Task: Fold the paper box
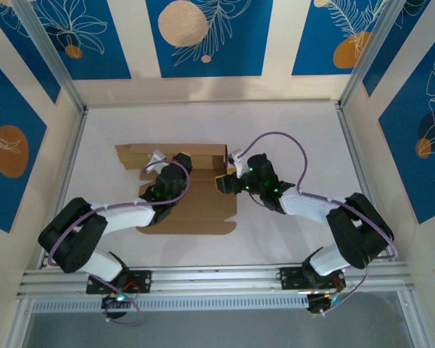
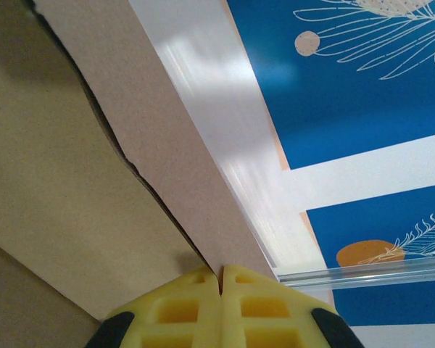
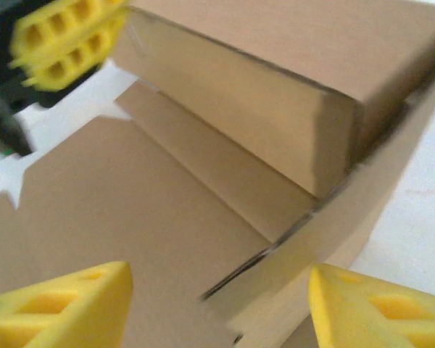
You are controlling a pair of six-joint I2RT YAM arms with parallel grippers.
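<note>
Paper box (image 1: pixel 203 206): left pincer (image 2: pixel 219 279) closed, right pincer (image 3: pixel 217 272) spread.

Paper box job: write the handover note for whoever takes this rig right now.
Left gripper: shut, pinching the edge of the raised back wall.
Right gripper: open, with a finger on either side of the right flap, not gripping it.
Paper box: mid-table, base and near edge lying flat.
Done: back wall folded up, right flap partly raised.
Left: set the right flap, fold the other sides and close the box.
</note>
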